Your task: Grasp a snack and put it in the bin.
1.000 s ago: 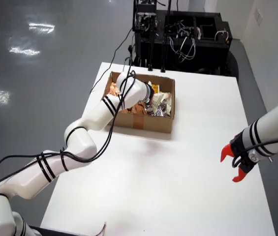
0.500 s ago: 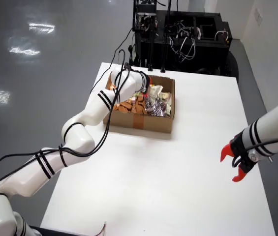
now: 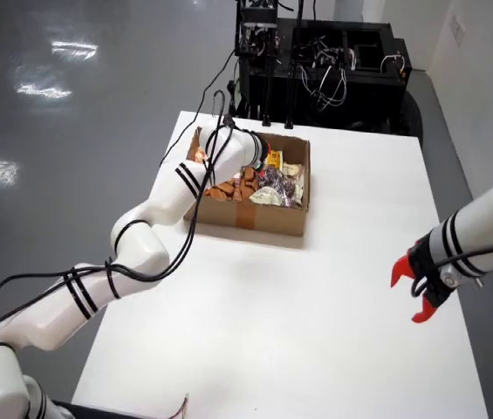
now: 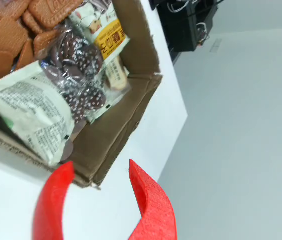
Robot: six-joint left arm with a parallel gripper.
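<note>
**A:** wrist view's the good one. Red claw [image 4: 98, 200], two curved matte fingers spread wide, holding nothing. Corrugated cardboard box [image 4: 131, 120] right above the tips, crammed with snacks: crinkly pale packet [image 4: 28, 112], clear bag of dark speckled cookies [image 4: 76, 75].

**B:** overhead view only shows the white arm [image 3: 185, 188] reaching into the box [image 3: 259, 218], claw hidden. Second arm's red claw [image 3: 421, 288] sits well apart on the white table [image 3: 316, 332].

Snacks [image 3: 268, 179] in box [image 3: 259, 220] on table [image 3: 316, 332]
</note>
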